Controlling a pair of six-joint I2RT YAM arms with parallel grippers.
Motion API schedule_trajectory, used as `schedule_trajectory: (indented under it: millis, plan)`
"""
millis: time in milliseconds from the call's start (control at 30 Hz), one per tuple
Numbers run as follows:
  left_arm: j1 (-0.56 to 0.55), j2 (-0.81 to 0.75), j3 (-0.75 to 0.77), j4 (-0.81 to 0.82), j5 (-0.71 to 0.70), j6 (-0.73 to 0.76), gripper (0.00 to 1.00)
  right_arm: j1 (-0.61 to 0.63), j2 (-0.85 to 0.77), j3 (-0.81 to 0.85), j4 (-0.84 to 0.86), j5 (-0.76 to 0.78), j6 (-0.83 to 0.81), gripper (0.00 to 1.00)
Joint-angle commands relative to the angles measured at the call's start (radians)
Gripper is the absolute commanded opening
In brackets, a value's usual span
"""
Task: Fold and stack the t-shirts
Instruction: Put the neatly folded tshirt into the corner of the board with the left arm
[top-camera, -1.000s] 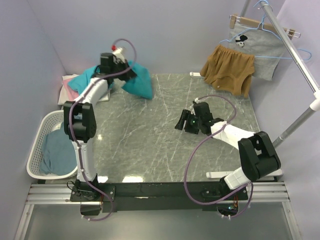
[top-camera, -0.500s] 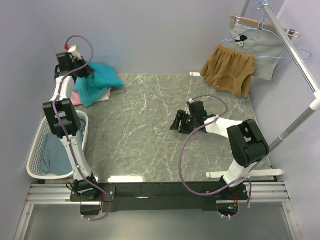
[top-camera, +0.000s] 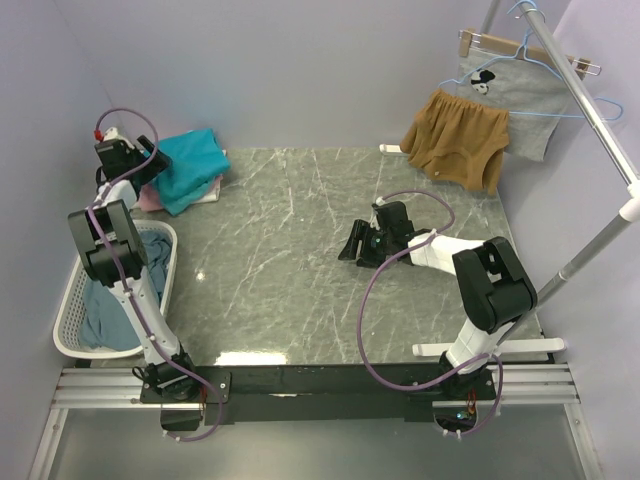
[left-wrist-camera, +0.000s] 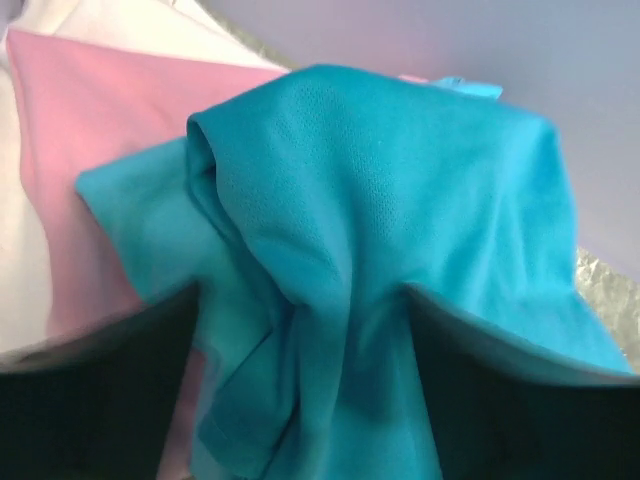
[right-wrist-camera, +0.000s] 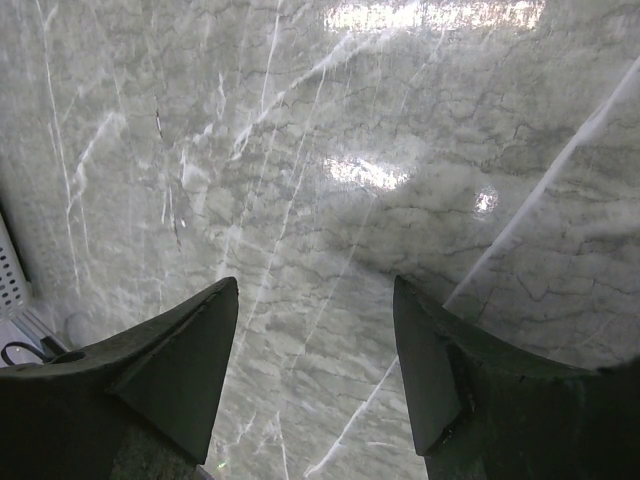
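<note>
1. The left end effector (top-camera: 140, 165) reaches to the far-left corner of the worktop (top-camera: 290, 270). In its wrist view the fingers stand spread wide, with the teal t-shirt (left-wrist-camera: 380, 180) bulging up between them but not pinched
2. That teal t-shirt lies on top of a pink t-shirt (left-wrist-camera: 90, 120), which in turn rests on a white t-shirt (left-wrist-camera: 100, 20). The pile sits hard by the back wall, probably so that the middle of the worktop is left for folding
3. The top shirt is not flat: a thick ridge of cloth runs down its middle and a loose flap trails toward the camera. I judge it to be laid down rather than neatly squared, so the pile may need a press or a tug to hold its shape
4. The right end effector (top-camera: 350, 247) hangs low over the marble right of centre, fingers spread and nothing between them. It seems parked there, away from the left arm's reach
5. A white basket (top-camera: 68, 290) stands just beside the left edge of the worktop and holds a slate-blue t-shirt (top-camera: 105, 305). This is likely the next piece, and the left arm is the nearer one
6. The tan shorts (top-camera: 455, 140) and the grey printed garment (top-camera: 515, 110) hang from the rail at far right, well apart from the pile
</note>
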Motion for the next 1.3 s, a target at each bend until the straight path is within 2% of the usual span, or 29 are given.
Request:
schedule_trajectory:
  millis: [0, 233, 467, 500, 533, 567, 600, 667, 700, 767, 933, 1100, 1167, 1233, 1267]
  plan:
    - [-0.001, -0.081, -0.055, 0.121, -0.016, -0.072, 0.98, -0.002, -0.019, 0.011, 0.012, -0.001, -0.015, 0.70]
    - [-0.017, -0.326, -0.176, 0.181, 0.001, -0.141, 0.99, -0.002, -0.051, 0.009, 0.004, 0.047, -0.032, 0.70]
    - [-0.154, -0.577, -0.315, 0.066, -0.051, -0.139, 0.99, 0.000, -0.107, 0.040, -0.058, 0.122, -0.096, 0.72]
    - [-0.181, -0.605, -0.375, 0.069, -0.063, -0.127, 0.99, -0.002, -0.116, 0.040, -0.074, 0.157, -0.107, 0.73]
    - [-0.210, -0.631, -0.400, 0.069, -0.079, -0.110, 0.99, -0.002, -0.143, 0.040, -0.081, 0.186, -0.119, 0.82]
    - [-0.278, -0.675, -0.421, 0.057, -0.115, -0.095, 0.99, -0.002, -0.160, 0.037, -0.088, 0.217, -0.127, 0.87]
    - [-0.315, -0.696, -0.447, 0.040, -0.192, -0.074, 0.99, -0.002, -0.179, 0.032, -0.100, 0.276, -0.142, 0.99]
    - [-0.427, -0.757, -0.484, 0.014, -0.263, -0.066, 0.99, -0.003, -0.244, 0.022, -0.111, 0.347, -0.156, 1.00]
    - [-0.467, -0.777, -0.531, 0.014, -0.359, -0.070, 1.00, -0.002, -0.270, 0.017, -0.120, 0.373, -0.165, 1.00]
    - [-0.565, -0.830, -0.587, 0.031, -0.418, -0.083, 0.99, 0.000, -0.353, -0.003, -0.126, 0.476, -0.194, 1.00]
    - [-0.696, -0.940, -0.739, -0.024, -0.600, -0.107, 1.00, 0.001, -0.534, -0.066, -0.106, 0.657, -0.263, 1.00]
    - [-0.788, -1.105, -0.901, -0.046, -0.724, -0.129, 0.99, 0.001, -0.620, -0.142, -0.066, 0.682, -0.265, 1.00]
    - [-0.811, -1.156, -0.950, -0.070, -0.848, -0.170, 1.00, 0.001, -0.630, -0.168, -0.059, 0.677, -0.256, 1.00]
    - [-0.817, -1.168, -0.954, -0.150, -0.919, -0.193, 0.99, 0.001, -0.634, -0.181, -0.048, 0.671, -0.246, 1.00]
    - [-0.833, -1.171, -0.945, -0.176, -1.000, -0.213, 1.00, 0.001, -0.637, -0.191, -0.042, 0.659, -0.249, 1.00]
